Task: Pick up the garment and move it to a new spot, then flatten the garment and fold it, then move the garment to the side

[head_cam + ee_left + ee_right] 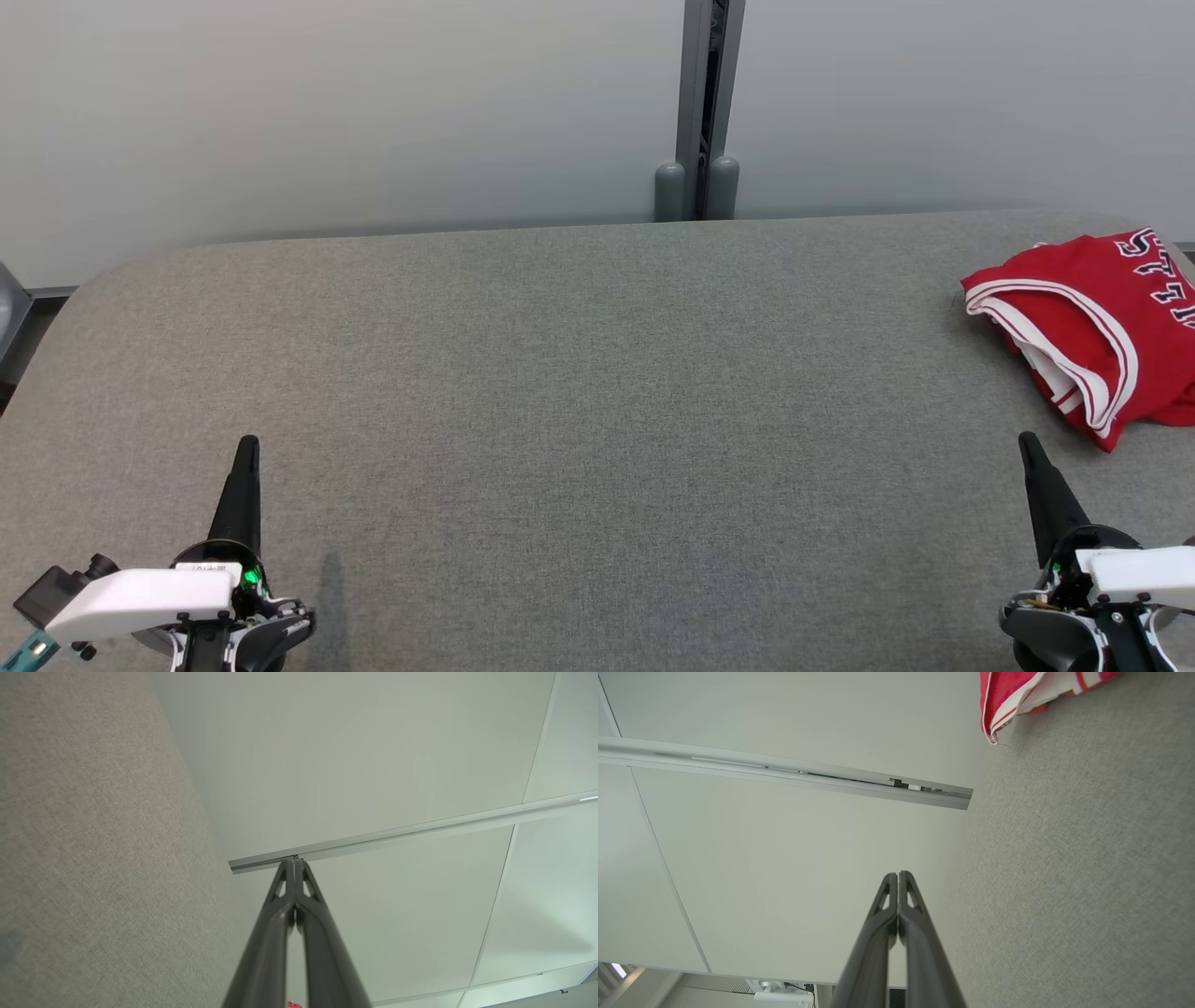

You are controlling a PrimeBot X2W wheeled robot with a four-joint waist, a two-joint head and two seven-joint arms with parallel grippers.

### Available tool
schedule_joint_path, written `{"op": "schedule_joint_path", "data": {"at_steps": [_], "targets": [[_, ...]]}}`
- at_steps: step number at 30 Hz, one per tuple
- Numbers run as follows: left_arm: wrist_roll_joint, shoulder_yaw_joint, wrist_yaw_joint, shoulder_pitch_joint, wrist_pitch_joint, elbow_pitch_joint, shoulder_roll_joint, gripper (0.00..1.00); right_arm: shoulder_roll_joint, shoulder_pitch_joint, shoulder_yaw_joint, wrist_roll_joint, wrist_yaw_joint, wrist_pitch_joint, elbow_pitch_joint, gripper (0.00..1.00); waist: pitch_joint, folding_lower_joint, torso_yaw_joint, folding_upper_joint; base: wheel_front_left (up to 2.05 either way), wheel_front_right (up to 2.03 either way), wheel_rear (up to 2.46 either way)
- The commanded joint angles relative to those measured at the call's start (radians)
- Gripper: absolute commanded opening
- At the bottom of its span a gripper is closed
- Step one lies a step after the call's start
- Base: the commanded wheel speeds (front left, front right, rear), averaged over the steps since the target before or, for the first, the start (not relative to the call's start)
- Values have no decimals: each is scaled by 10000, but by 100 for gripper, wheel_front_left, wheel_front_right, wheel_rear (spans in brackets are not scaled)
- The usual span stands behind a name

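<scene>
Left claw (247, 444) & right claw (1028, 441) were both pinched closed, empty. Garment (1088, 322) lay loosely folded at counter's (597, 392) far right edge, near right claw, not touching. Prob. all steps done, tho maybe none begun

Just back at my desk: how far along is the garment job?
Hard to tell. The red garment lies folded in layers at the right edge of the table. Nothing in hand: left gripper and right gripper are shut, empty, apart from it. Flattening and folding are probably done.
</scene>
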Motion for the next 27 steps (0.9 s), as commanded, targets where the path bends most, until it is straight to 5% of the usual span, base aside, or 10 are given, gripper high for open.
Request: {"op": "schedule_joint_path", "data": {"at_steps": [1, 27], "targets": [[-183, 45, -77, -171, 53, -51, 64, 0, -22, -108, -72, 183, 4, 89, -50, 0, 0, 0, -3, 0, 0, 0, 0], [-1303, 92, -147, -275, 371, -58, 72, 0, 4, -207, -181, 1180, 4, 385, -63, 0, 3, 0, -47, 0, 0, 0, 0]]}}
